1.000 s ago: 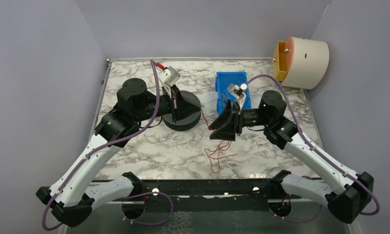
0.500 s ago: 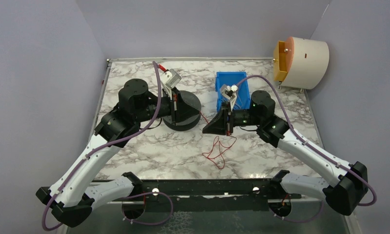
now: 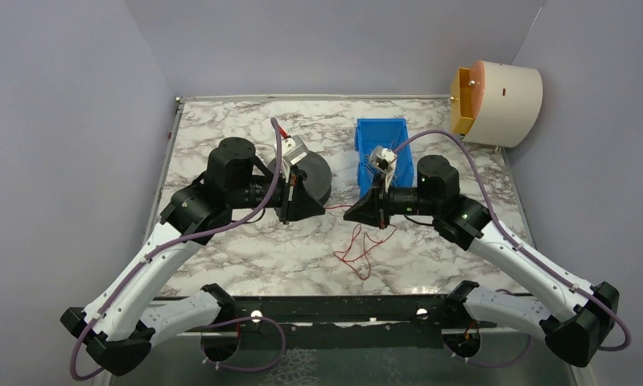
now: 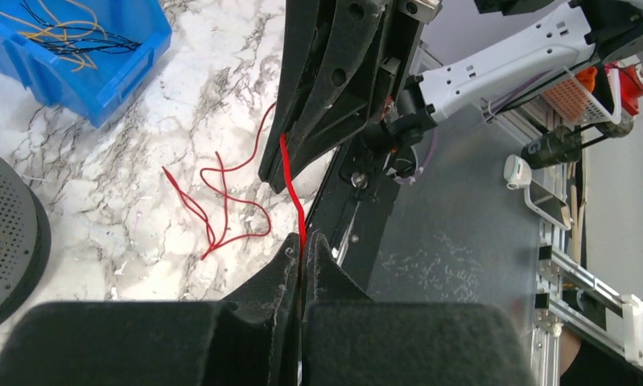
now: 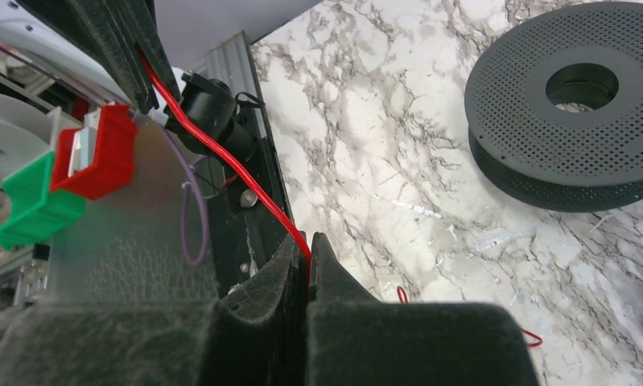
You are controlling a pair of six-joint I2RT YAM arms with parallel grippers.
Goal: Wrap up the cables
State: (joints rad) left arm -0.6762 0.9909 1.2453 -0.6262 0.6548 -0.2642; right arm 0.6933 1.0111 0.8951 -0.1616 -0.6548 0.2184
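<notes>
The left claw [image 3: 323, 207] and the right claw [image 3: 348, 214] meet almost tip to tip above the middle of the white marble-patterned table [image 3: 245, 257]. Both are pressed closed on the same thin red cable [image 5: 229, 159]. In each wrist view the two black fingers lie together with only the red strand between them. The cable goes in a short straight stretch from one claw across to the other.

The rest of this red cable comes down near the right claw and lies in loose loops on the table, just in front of the two claws, on the side of the arm bases.

The flat round black perforated spool [image 3: 314, 170] lies on the table behind the left claw and close to it; I cannot tell if the claw touches it.

The blue plastic bin [image 3: 382, 149] stands toward the far side of the table, behind the right claw. Inside it lie thin yellow-orange cables [image 4: 40, 20] mixed with thin black wires [image 4: 100, 44].

Beyond the far right corner of the table, a large round cream-coloured drum [image 3: 503, 100] with an orange part on its left side stands by the wall
</notes>
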